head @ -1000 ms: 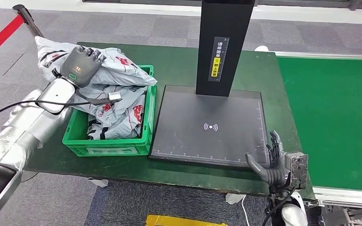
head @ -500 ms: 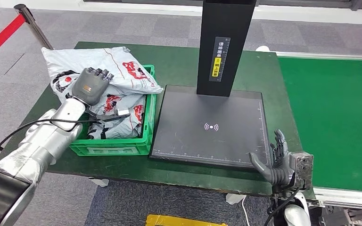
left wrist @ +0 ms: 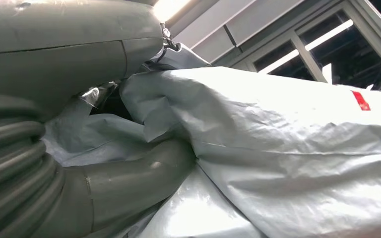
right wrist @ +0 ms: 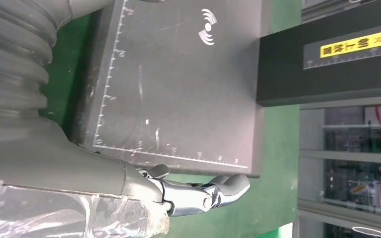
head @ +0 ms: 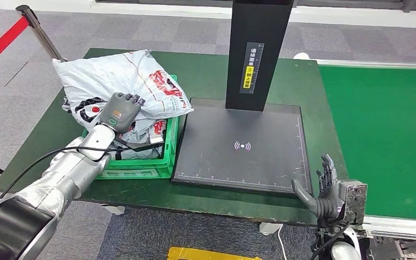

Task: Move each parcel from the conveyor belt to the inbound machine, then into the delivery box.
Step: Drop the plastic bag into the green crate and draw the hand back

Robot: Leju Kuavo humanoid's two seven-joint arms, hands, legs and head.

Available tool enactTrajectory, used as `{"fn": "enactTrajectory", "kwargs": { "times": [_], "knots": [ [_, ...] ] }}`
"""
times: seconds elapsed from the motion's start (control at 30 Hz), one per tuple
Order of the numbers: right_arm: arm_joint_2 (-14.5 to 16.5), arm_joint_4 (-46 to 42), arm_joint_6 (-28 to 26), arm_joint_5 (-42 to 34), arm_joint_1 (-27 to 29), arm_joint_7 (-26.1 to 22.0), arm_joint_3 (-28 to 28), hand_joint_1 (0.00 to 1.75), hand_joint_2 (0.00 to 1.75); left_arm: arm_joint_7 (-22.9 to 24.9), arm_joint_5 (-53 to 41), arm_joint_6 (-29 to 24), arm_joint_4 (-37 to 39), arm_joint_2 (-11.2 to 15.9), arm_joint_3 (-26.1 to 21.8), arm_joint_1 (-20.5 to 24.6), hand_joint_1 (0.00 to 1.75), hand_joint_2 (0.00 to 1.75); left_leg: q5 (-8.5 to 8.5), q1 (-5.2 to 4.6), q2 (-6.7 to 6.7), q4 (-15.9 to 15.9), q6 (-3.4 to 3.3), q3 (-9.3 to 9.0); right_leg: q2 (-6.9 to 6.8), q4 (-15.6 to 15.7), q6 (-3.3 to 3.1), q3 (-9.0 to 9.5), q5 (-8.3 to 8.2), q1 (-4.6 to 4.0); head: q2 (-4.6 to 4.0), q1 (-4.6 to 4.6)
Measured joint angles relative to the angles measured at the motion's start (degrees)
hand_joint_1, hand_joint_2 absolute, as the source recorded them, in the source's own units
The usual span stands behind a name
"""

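Since a second ago, the left hand (head: 120, 110) has drawn back toward the robot and sunk over the green delivery box (head: 141, 162), and the large grey parcel (head: 124, 81) under it has slid along with it, its near end now hanging past the box's right rim toward the inbound machine (head: 244, 143). From the head view that parcel lies across the heap of parcels already in the box, with the hand's curled fingers resting on top of it; whether they grip the film or only press on it I cannot tell. The right hand (head: 322, 192) has shifted a little nearer the robot and hangs off the machine's front right corner, fingers spread and empty. The green conveyor belt (head: 379, 135) carries no parcel in its visible stretch.

From the left wrist view, the thick grey thumb (left wrist: 134, 181) lies against crumpled grey film of the parcel (left wrist: 287, 148), touching it.

From the right wrist view, the right hand (right wrist: 198, 193) is open beside the machine's black plate (right wrist: 178, 89), clear of it.

I judge this parcel is at the drop-off stage, not quite settled in the box.
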State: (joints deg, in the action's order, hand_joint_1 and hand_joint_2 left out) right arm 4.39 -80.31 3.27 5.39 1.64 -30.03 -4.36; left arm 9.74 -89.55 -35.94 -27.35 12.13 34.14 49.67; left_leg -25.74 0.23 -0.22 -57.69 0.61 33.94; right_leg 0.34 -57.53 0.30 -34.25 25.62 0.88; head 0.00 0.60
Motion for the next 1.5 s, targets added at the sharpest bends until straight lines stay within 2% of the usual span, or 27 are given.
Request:
{"fn": "enactTrajectory", "kwargs": {
  "times": [0.3,0.57,0.7,0.73,0.8,0.87,0.93,1.07,1.33,1.5],
  "knots": [
    [0.0,-0.1,0.3,-0.4,0.6,-0.5,-0.4,0.0,1.75,1.5,0.0,1.2,2.3,-0.1,0.0,1.1,1.75,1.75,0.0,0.0,0.0,0.0,0.0,0.0,0.0,0.0,0.0,0.0,0.0,0.0,0.0,0.01],
    [-0.1,-0.1,0.7,-0.7,0.5,-0.9,-0.4,0.0,1.75,3.1,0.0,1.7,3.7,1.3,0.0,2.4,1.75,1.75,0.01,0.01,0.04,0.0,0.01,0.0,0.02,0.0,-0.01,0.0,0.0,-0.02,0.0,0.01],
    [-0.2,0.4,0.9,-1.1,0.3,-1.6,-0.4,0.0,1.75,4.6,0.0,2.4,4.2,3.2,0.0,3.7,1.75,1.75,0.02,0.03,0.12,0.0,0.04,0.01,0.07,0.0,-0.02,-0.03,-0.01,-0.06,0.0,0.0],
    [-0.2,0.6,1.0,-1.2,0.3,-1.8,-0.4,0.0,1.75,4.6,0.0,2.5,4.4,3.9,-0.1,4.1,1.68,1.75,0.02,0.04,0.12,0.0,0.04,0.01,0.07,0.0,-0.03,-0.03,-0.01,-0.07,0.0,0.0],
    [-0.3,0.9,1.0,-1.4,0.2,-2.2,-0.3,0.0,1.75,4.5,0.0,2.5,4.8,5.4,-0.6,4.9,1.03,1.75,0.03,0.07,0.11,0.0,0.06,0.01,0.07,0.0,-0.03,-0.04,-0.01,-0.09,0.0,-0.01],
    [-0.3,1.3,0.9,-1.5,0.2,-2.5,-0.1,0.0,1.75,4.0,0.0,2.3,5.3,6.7,-1.7,5.2,0.26,1.75,0.03,0.09,0.1,0.0,0.06,0.01,0.07,0.0,-0.04,-0.04,0.0,-0.1,0.0,-0.01],
    [-0.4,1.6,0.9,-1.6,0.1,-2.7,0.2,0.0,1.75,3.4,0.0,2.0,5.6,7.7,-2.8,5.3,0.04,1.75,0.04,0.11,0.08,0.0,0.07,0.02,0.06,0.0,-0.05,-0.04,0.0,-0.1,0.0,-0.01],
    [-0.5,2.1,0.6,-1.9,-0.5,-2.7,0.3,0.0,1.75,2.9,0.0,0.7,6.2,8.4,-4.8,5.2,0.0,0.0,0.04,0.11,0.04,0.0,0.07,0.05,0.03,0.0,-0.05,-0.02,0.0,-0.08,0.0,0.0],
    [-0.6,2.8,-0.3,-2.3,-1.3,-2.2,0.7,0.0,1.75,3.7,0.0,-1.4,5.7,7.9,-7.1,3.6,0.0,0.0,0.04,0.09,0.0,0.0,0.06,0.04,0.0,0.0,-0.04,-0.02,0.0,-0.07,0.0,-0.01],
    [-0.6,2.8,-1.0,-2.3,-1.3,-1.6,0.8,0.0,1.75,2.8,0.0,-1.8,1.1,6.8,-9.2,0.1,0.0,0.0,0.03,0.09,-0.01,0.0,0.07,0.04,-0.01,0.0,-0.05,-0.03,0.0,-0.08,0.0,-0.01]
  ]
}}
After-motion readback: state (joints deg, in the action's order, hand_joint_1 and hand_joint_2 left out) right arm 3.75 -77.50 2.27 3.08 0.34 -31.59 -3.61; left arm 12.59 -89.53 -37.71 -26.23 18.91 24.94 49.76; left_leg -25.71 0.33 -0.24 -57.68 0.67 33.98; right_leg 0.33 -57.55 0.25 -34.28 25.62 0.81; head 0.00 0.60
